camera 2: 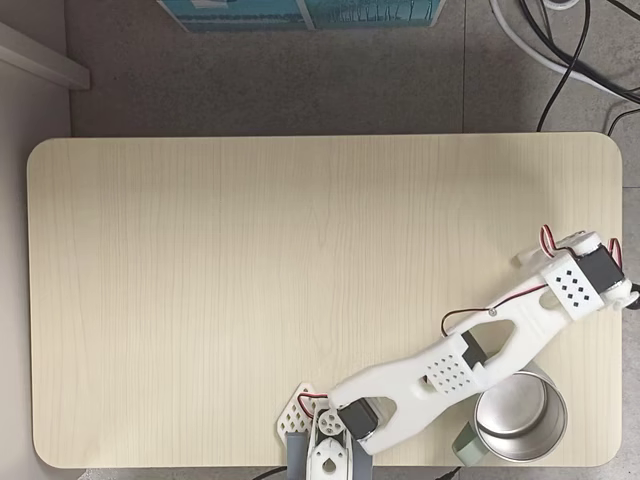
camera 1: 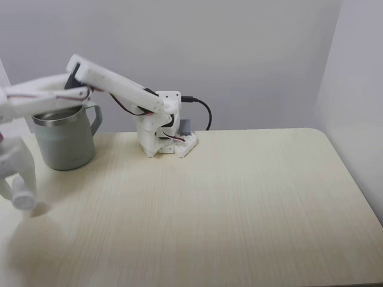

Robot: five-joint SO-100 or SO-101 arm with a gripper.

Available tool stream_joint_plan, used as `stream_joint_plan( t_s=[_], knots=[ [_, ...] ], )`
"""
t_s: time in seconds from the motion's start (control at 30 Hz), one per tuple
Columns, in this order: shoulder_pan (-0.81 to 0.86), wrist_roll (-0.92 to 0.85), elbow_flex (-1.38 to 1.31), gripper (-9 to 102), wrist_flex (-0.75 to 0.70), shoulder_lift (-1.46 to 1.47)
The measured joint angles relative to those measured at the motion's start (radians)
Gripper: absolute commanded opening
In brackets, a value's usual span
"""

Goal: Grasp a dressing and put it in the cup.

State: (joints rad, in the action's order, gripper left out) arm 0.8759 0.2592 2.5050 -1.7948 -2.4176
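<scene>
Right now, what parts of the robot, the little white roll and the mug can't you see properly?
- Gripper: blurred at the left edge of the front fixed view; the jaws cannot be made out.
- Dressing: a small white roll at the gripper's tip, too blurred to confirm the grip.
- Gripper from above: hidden under the wrist.
- Cup: the arm covers part of its rim.

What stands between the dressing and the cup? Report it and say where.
No loose thing. The dressing appears gripped in the tool, in front of the cup, with bare table between them. Only the arm's own link hangs over part of the cup's mouth.
</scene>
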Motion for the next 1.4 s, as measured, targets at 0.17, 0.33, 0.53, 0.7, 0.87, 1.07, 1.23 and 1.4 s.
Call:
stream_joint_plan(
  t_s=[0.17, 0.33, 0.53, 0.7, 0.87, 1.07, 1.23, 1.4],
  knots=[
    [0.0, 0.02, -0.155, 0, 0.0, 0.196],
    [0.012, 0.021, -0.299, 0, 0.0, 0.383],
    [0.055, -0.002, -0.405, 0, 0.0, 0.56],
    [0.094, -0.041, -0.491, 0, -0.002, 0.687],
    [0.137, -0.107, -0.561, 0, -0.002, 0.811],
    [0.245, -0.207, -0.623, 0, -0.003, 0.89],
    [0.347, -0.308, -0.663, 0, -0.003, 0.89],
    [0.42, -0.426, -0.729, 0, -0.003, 0.928]
  ],
)
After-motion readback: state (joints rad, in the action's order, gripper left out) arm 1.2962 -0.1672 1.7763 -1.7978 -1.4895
